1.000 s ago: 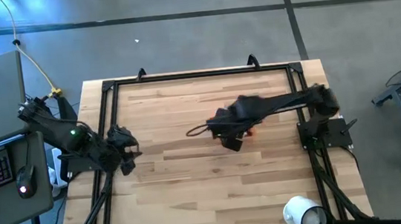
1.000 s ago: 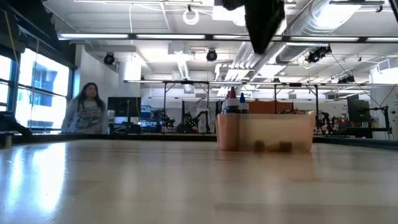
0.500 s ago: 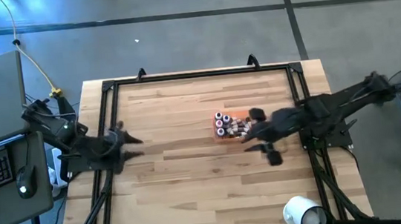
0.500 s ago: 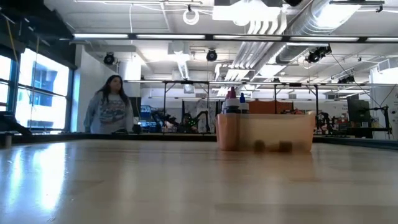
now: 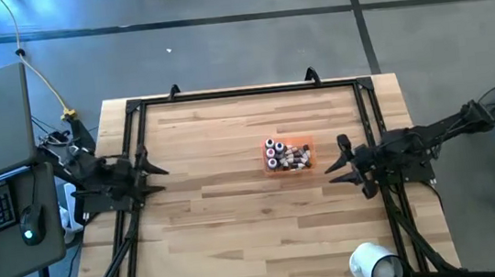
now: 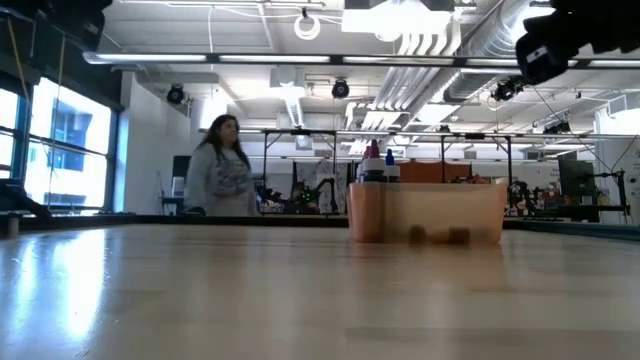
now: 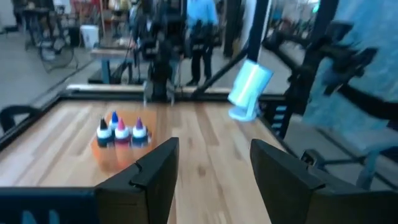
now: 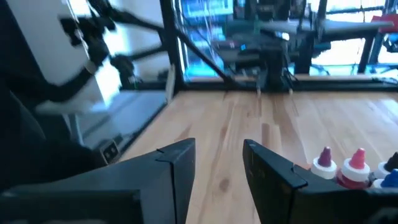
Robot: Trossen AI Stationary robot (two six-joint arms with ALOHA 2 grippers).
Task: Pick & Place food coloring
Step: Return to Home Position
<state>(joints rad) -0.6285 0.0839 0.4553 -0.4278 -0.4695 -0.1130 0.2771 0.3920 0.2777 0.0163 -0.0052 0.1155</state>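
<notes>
The orange tray sits near the table's middle, right of centre, with several tiny food coloring bottles standing or lying inside it. In the low view the tray shows bottle tips above its rim. My left gripper is open at the table's left edge, raised and empty. My right gripper is open at the right edge, just right of the tray, raised and empty. The left wrist view shows the bottles ahead; the right wrist view shows bottles to one side.
A large white roll stands at the table's near right corner, also seen as the roll in the left wrist view. A black frame rims the table. A person walks in the room beyond. Bare wood lies left and near of the tray.
My right arm has drawn back from over the tray toward the table's right edge, uncovering the tray and its bottles. My left gripper has risen at the left edge. The person in the background has walked rightward.
</notes>
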